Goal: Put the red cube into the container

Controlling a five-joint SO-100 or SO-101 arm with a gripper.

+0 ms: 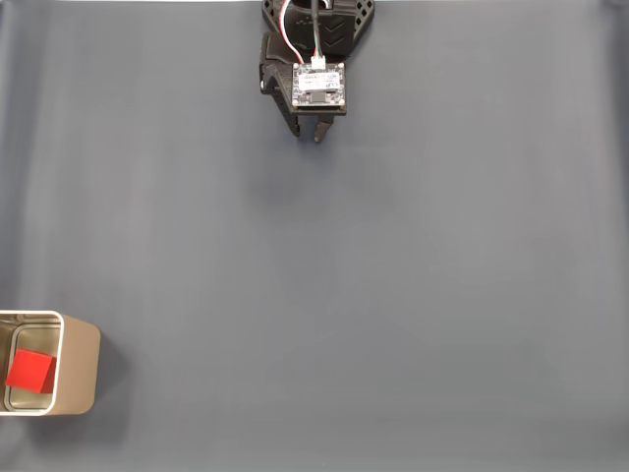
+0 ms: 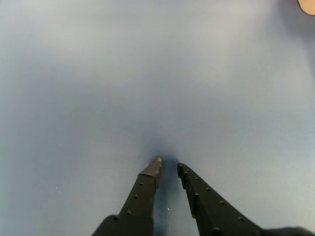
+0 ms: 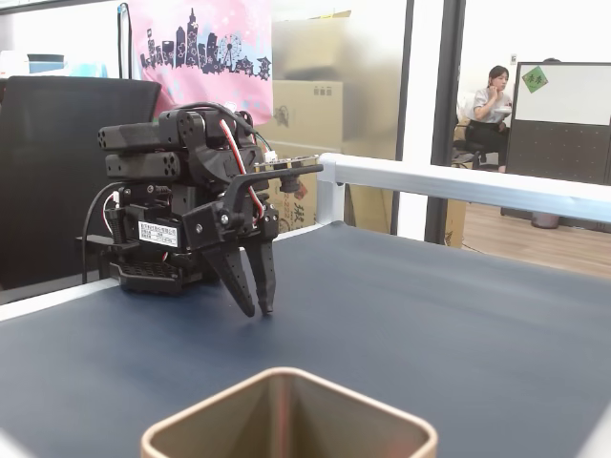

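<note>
Cube (image 1: 29,371), red, lies inside the tan container (image 1: 81,366) at the lower left corner of a fixed view, one corner turned toward the tin's upper rim. My gripper (image 1: 310,134) hangs well apart over bare mat, fingertips (image 2: 155,167) slightly parted, holding nothing.

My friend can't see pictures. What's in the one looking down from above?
The red cube sits inside the tan container at the bottom left corner of a dark blue-grey table. Far away at the top, the black gripper points down, holding nothing.
</note>
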